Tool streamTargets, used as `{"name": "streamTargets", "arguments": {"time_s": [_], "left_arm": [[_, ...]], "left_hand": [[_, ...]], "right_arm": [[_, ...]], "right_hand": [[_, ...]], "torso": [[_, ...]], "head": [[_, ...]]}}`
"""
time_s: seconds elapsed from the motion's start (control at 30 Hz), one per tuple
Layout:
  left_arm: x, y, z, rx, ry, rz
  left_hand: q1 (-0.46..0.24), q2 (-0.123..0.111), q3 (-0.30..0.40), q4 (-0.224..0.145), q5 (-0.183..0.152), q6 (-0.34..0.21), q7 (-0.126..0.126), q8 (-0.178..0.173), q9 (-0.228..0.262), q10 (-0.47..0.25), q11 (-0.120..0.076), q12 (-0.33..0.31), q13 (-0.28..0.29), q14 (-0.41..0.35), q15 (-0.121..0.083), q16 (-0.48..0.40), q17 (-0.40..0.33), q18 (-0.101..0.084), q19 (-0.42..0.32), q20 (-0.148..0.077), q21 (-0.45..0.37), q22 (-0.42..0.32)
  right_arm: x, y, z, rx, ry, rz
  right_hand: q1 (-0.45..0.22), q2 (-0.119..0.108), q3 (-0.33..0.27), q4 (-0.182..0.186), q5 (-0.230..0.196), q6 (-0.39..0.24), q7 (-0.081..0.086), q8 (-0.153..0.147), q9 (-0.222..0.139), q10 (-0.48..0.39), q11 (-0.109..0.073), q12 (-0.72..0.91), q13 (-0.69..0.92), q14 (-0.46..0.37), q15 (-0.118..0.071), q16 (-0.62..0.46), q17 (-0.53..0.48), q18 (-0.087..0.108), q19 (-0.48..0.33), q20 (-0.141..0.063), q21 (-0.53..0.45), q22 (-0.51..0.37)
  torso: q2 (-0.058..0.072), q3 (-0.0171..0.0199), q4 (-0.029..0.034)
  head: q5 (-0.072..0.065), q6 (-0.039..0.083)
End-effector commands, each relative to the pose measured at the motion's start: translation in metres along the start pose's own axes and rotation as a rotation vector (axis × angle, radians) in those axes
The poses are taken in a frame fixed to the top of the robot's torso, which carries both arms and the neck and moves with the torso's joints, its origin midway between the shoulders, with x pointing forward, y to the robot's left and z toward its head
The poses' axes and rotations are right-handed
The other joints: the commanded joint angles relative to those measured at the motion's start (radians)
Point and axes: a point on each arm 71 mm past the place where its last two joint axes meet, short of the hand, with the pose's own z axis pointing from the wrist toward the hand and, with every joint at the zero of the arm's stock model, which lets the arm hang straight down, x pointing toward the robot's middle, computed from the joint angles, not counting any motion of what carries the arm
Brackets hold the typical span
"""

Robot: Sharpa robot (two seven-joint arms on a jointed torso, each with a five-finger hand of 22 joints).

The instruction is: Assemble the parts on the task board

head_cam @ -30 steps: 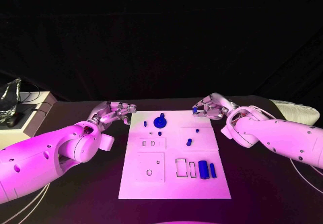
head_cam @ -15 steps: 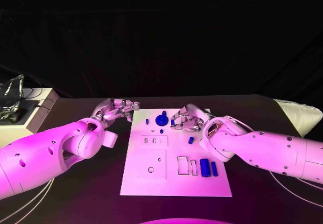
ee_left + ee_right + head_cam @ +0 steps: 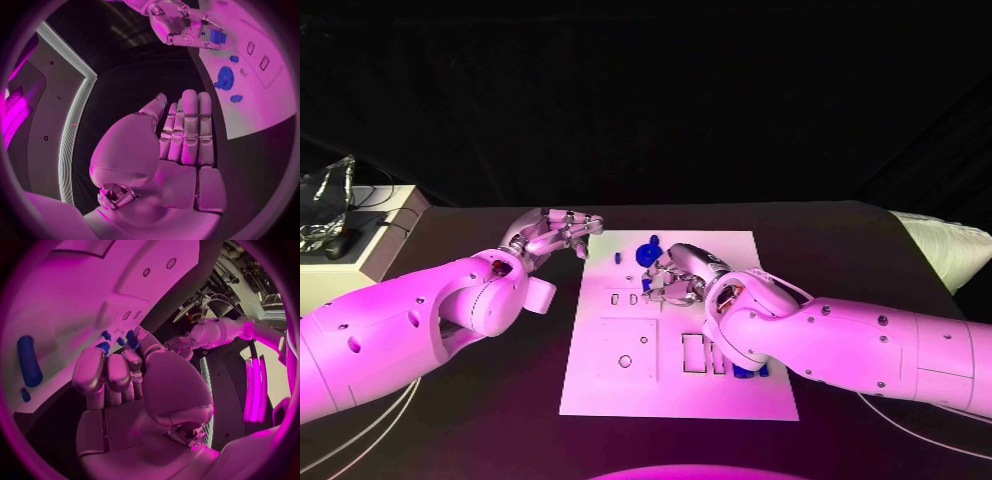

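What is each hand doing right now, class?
Left hand: open, holding nothing.
Right hand: holds a small blue part over the white board.

The task board (image 3: 629, 385) is a white plate on the black table (image 3: 473, 420). On it sit blue parts: a round gear-like piece (image 3: 645, 256) and a cylinder (image 3: 29, 361). The hands (left (image 3: 553, 234), right (image 3: 678, 277)) are silver on white arms.
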Motion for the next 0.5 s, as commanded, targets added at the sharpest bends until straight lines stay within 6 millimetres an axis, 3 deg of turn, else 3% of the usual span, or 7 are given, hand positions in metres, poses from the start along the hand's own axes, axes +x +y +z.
{"name": "streamTargets", "arguments": {"time_s": [0.03,0.5], "left_arm": [[0.003,-0.001,0.0004,0.01,0.021,-0.004],[0.0036,0.0001,0.0009,0.007,0.023,-0.006]], "left_hand": [[-0.003,0.002,-0.004,-0.002,-0.002,-0.003,0.0,-0.004,0.001,-0.003,0.005,0.004,0.0,-0.002,-0.002,0.003,0.001,0.005,-0.004,-0.006,0.003,-0.001],[-0.003,0.003,-0.006,-0.001,-0.002,-0.003,0.0,-0.004,0.001,-0.003,0.005,0.004,0.0,-0.002,-0.002,0.003,0.001,0.005,-0.004,-0.006,0.004,-0.001]], "right_arm": [[0.0037,0.0009,0.0009,-0.001,0.006,-0.063],[0.0118,-0.0036,0.0041,-0.002,0.0,-0.116]], "right_hand": [[-0.009,-0.002,0.002,-0.006,0.001,0.024,0.021,0.007,0.001,0.002,-0.001,0.002,0.001,0.002,-0.008,0.002,0.002,-0.002,0.045,-0.005,0.004,0.139],[-0.011,-0.003,0.003,-0.006,0.0,0.024,0.021,0.007,0.001,0.004,-0.001,0.005,0.004,0.002,-0.008,0.006,0.005,-0.003,0.046,-0.005,0.01,0.14]], "torso": [[0.001,0.0002,0.0001],[0.0,0.0005,-0.0012]], "head": [[0.003,-0.004],[-0.005,-0.01]]}}
